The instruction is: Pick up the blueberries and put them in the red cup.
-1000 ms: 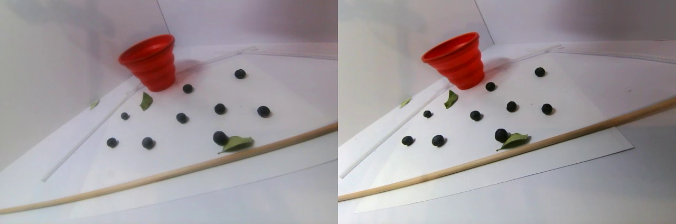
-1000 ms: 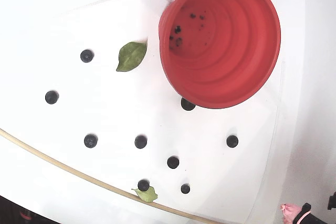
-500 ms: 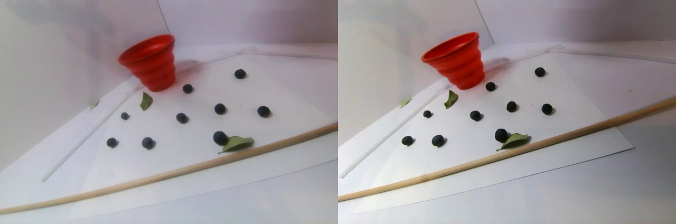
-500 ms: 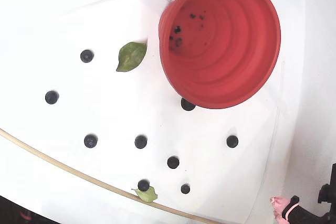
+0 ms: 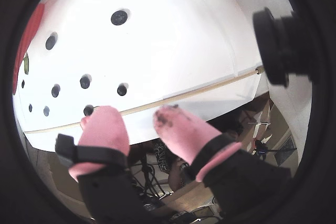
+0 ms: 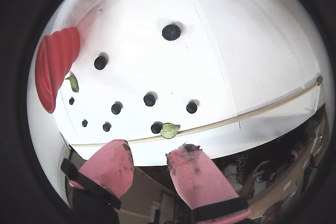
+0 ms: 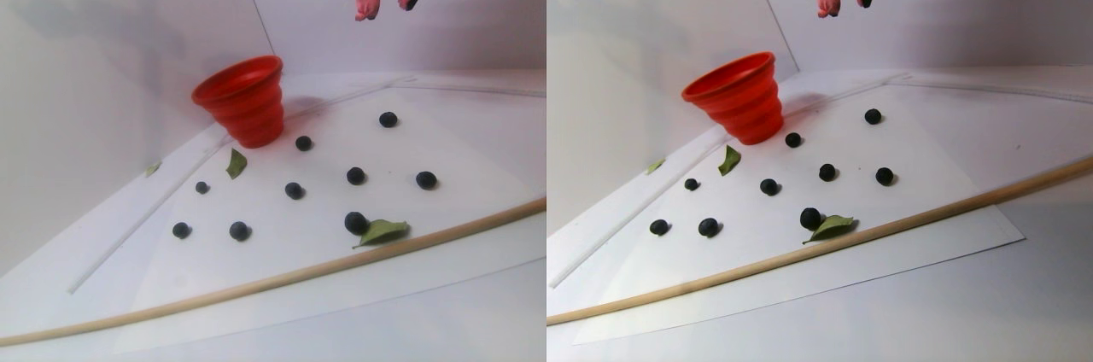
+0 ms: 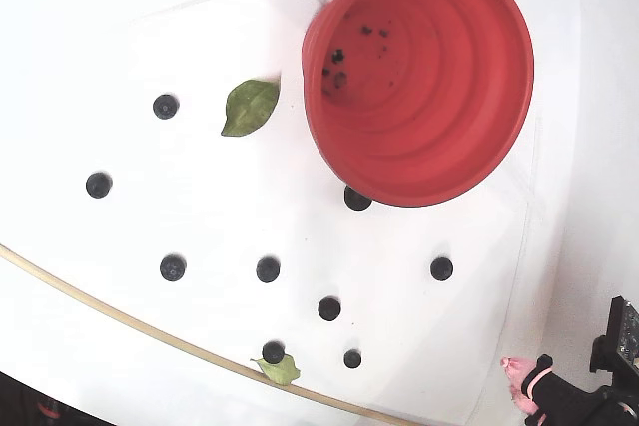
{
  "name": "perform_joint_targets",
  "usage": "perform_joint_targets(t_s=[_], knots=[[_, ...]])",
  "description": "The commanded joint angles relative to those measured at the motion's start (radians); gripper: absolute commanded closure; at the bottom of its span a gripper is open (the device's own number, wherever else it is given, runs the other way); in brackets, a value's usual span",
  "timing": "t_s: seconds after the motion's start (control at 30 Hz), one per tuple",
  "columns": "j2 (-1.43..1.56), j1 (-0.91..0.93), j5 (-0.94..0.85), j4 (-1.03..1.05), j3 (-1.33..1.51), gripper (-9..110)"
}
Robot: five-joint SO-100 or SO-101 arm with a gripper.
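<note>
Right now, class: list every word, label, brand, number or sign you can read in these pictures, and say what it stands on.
None: no readable text in any view.
The red cup bears only dark specks, no print.
The blueberries, leaves, wooden rod and white sheet are unmarked.
The gripper shows dark smudges on its pink pads, not letters.

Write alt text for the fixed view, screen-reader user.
Seen from above, a red cup with dark specks at its bottom stands on a white sheet, with nine blueberries scattered loose below and left of it. The pink-tipped gripper enters at the lower right corner, clear of them. Two green leaves and a wooden stick also lie there.
</note>
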Motion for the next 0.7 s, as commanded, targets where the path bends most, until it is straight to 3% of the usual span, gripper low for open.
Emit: perform_joint_targets(t_s=[0.0, 0.67], knots=[[-0.006, 0.006, -0.008, -0.035, -0.006, 88], [-0.173, 0.020, -0.051, -0.225, 0.005, 87]])
